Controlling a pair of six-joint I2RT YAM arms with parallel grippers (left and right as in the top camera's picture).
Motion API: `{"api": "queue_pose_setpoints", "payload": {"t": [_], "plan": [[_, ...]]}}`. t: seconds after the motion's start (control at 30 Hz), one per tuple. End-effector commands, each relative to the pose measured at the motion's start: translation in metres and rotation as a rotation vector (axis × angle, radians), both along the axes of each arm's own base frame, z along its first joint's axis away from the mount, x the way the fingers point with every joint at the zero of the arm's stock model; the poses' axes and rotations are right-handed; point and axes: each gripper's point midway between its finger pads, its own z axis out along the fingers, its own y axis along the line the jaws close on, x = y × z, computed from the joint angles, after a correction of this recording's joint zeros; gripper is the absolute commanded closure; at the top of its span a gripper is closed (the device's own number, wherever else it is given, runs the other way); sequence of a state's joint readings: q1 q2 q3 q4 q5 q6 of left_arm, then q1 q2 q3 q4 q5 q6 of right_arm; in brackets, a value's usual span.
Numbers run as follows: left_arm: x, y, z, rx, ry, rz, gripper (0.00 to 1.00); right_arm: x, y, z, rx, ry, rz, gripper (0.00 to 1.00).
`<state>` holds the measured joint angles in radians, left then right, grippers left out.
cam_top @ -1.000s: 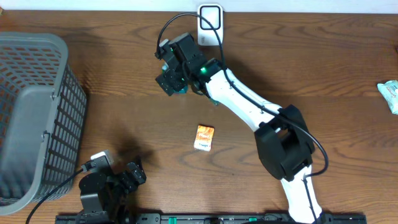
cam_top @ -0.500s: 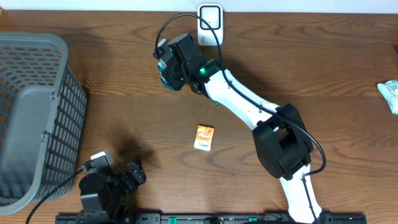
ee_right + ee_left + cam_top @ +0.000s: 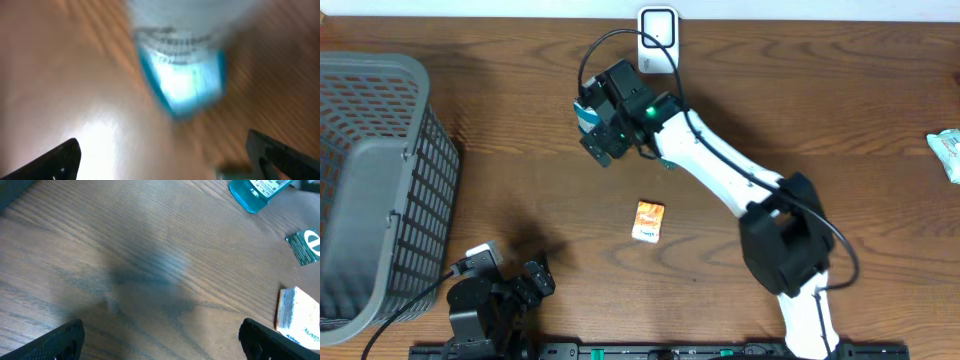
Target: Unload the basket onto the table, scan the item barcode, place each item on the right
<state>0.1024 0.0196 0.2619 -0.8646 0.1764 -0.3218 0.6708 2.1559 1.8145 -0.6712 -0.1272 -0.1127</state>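
Since half a second ago the right fingers (image 3: 55, 162) are sitting a bit lower and further right, spread wide and gripping nothing. Blue bottle (image 3: 584, 112) is sitting just beside them on the wooden surface (image 3: 500, 110), looking blurry on the wrist cam. Left fingers (image 3: 55, 342) are hanging released too, down near the grey basket (image 3: 425, 200).
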Motion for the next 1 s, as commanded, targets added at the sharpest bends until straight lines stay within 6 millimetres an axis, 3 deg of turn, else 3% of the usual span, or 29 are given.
{"api": "queue_pose_setpoints", "payload": {"t": [0.0, 0.13, 0.23, 0.33, 0.4, 0.57, 0.7, 0.93, 0.97], "plan": [[-0.006, 0.0, -0.011, 0.003, 0.044, 0.001, 0.02, -0.017, -0.016, 0.085, 0.065, -0.069, -0.013, 0.01], [-0.006, 0.0, -0.011, 0.004, 0.044, 0.002, 0.02, -0.036, -0.029, 0.119, 0.086, -0.095, -0.009, 0.01], [-0.006, 0.0, -0.011, 0.003, 0.044, 0.001, 0.02, -0.054, -0.038, 0.127, 0.104, -0.119, -0.001, 0.01], [-0.006, 0.0, -0.011, 0.003, 0.044, 0.001, 0.02, -0.064, -0.055, 0.118, 0.118, -0.161, -0.058, 0.01], [-0.006, 0.0, -0.011, 0.003, 0.044, 0.001, 0.02, -0.071, -0.061, 0.102, 0.166, -0.212, -0.065, 0.01], [-0.006, 0.0, -0.011, 0.003, 0.044, 0.001, 0.02, -0.078, -0.038, 0.076, 0.364, -0.281, 0.02, 0.01], [-0.006, 0.0, -0.011, 0.003, 0.044, 0.001, 0.02, -0.064, -0.023, 0.065, 0.405, -0.316, 0.033, 0.01], [-0.006, 0.0, -0.011, 0.003, 0.044, 0.001, 0.02, -0.008, 0.012, 0.048, 0.406, -0.331, 0.016, 0.01], [-0.006, 0.0, -0.011, 0.003, 0.044, 0.001, 0.02, 0.007, 0.018, 0.046, 0.401, -0.328, 0.008, 0.01]]}}
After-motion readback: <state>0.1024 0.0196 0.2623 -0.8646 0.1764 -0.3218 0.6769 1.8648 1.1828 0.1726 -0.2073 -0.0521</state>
